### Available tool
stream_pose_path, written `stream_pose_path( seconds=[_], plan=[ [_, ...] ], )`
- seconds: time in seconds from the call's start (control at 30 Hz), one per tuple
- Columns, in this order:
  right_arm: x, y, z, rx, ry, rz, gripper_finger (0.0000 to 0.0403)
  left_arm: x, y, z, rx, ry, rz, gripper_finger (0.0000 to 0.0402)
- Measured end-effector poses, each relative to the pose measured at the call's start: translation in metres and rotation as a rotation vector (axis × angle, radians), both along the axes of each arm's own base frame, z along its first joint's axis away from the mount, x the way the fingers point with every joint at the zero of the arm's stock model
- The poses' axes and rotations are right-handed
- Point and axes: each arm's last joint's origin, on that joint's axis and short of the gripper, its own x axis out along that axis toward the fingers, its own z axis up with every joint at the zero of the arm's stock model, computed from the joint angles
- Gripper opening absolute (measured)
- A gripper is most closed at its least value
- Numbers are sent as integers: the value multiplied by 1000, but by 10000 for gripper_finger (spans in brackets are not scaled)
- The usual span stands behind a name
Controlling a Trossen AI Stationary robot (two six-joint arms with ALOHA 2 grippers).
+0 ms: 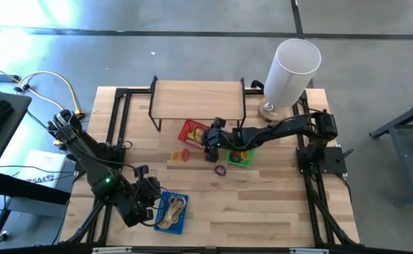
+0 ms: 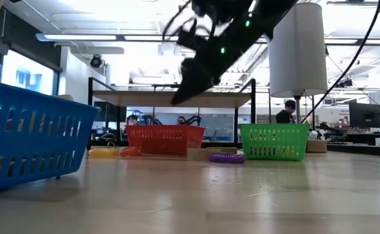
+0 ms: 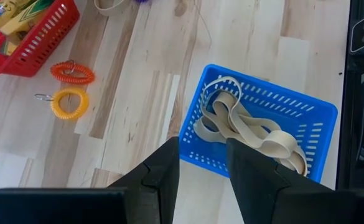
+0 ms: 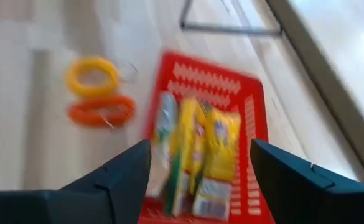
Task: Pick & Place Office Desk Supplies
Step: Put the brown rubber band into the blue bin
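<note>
Pale wooden tabletop (image 1: 262,212), coloured baskets, both my arms out.
My right gripper (image 4: 200,180) hangs, fingers spread and empty, above the red plastic basket (image 4: 250,124) of small yellow packets (image 4: 197,146); my left gripper (image 3: 201,168), fingers parted, hovers by the blue basket (image 3: 318,115) holding tan bands (image 3: 244,127).

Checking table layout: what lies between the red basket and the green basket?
In the low view, a purple coil lies on the table between the red basket and green basket, beside a pale flat piece.

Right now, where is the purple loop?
In the high view, the purple loop lies on the table's middle, in front of the red basket and green basket.
</note>
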Motion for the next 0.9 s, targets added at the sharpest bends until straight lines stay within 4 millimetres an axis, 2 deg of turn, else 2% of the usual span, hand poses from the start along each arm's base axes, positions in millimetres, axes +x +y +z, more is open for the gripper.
stream_pose_path(
  seconds=[0.23, 0.33, 0.5, 0.67, 0.9],
  plan=[
    [-12, 35, 30, -58, -48, 69, 261, -1, -1, -1, -52, 28, 19, 124],
    [-21, 57, 46, -111, -70, 63, 260, -3, -1, -2, -94, 79, 35, 124],
    [-47, 98, 57, -186, -48, 29, 260, -13, 7, -6, -84, 199, 146, 124],
    [-68, 137, 54, -129, -47, 19, 260, -31, 8, -9, -113, 392, 216, 124],
    [-91, 169, 46, 33, -53, -32, 260, -44, 2, -9, -38, 377, 164, 124]
  ],
)
